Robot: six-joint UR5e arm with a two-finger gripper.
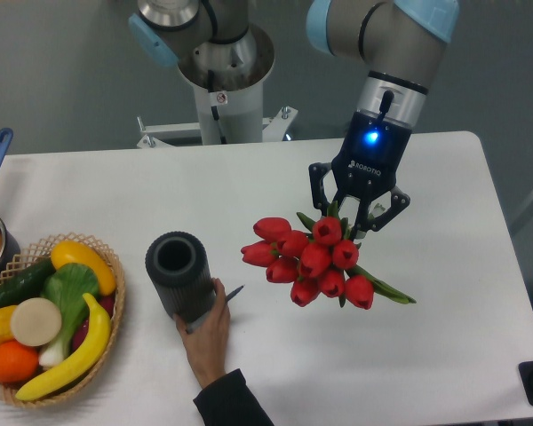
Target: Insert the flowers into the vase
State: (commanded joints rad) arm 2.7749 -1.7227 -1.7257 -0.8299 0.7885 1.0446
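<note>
I am carrying the tulip bunch [313, 260], claw [354, 220] clamped around its stems, and next I am needing to swing left over the grey vase's [179, 274] mouth.

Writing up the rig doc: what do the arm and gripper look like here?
The arm has grey tube links with light-blue joint caps. Its wrist is a silver band above a black housing with a lit blue LED and white ROBOTIQ lettering. The gripper is black, two-fingered, with open linkage bars. A second hand at the vase wears a dark sleeve.
</note>
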